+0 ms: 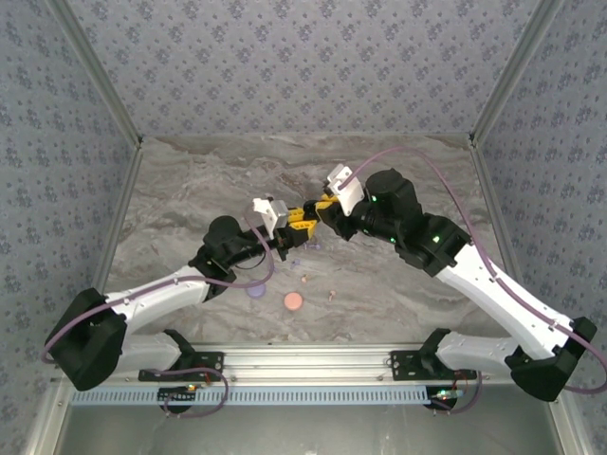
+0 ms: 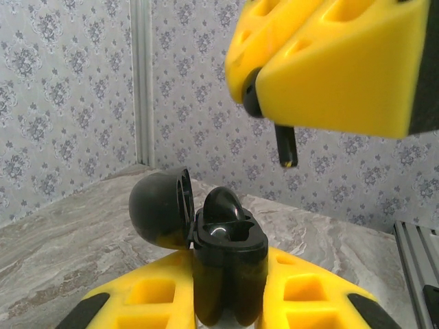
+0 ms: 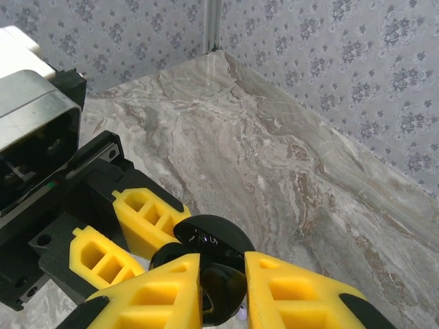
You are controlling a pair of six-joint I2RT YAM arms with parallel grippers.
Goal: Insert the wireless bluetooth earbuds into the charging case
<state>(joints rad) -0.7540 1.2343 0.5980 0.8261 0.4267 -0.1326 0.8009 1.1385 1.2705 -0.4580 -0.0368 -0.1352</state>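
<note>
We read this as the insertion step itself. The left gripper [image 2: 230,291] is clamped narrow on the black charging case [image 2: 230,257]. It holds the case upright off the table [image 1: 190,190] w/ the lid [image 2: 160,208] flipped open to 1 side, so the opening faces up, free for the other arm. The right gripper [image 2: 257,86] hangs above it, pinched tight on 1 black earbud [image 2: 286,145]. The stem points straight down, just above the case & a bit off to 1 side of the opening, not touching. Gripping the bud by its head leaves the stem free to go in first, prob. why it's held that way. In the top view both grippers meet mid-table, so the case is braced vs. the push rather than sliding on the marble. Small loose bits [image 1: 331,295] lie near the front of the table beside a pink disc [image 1: 295,302] & a lavender disc [image 1: 254,293]. A glossy black shape [image 2: 223,202] rises from the case; we can't tell if it's a seated bud.
</note>
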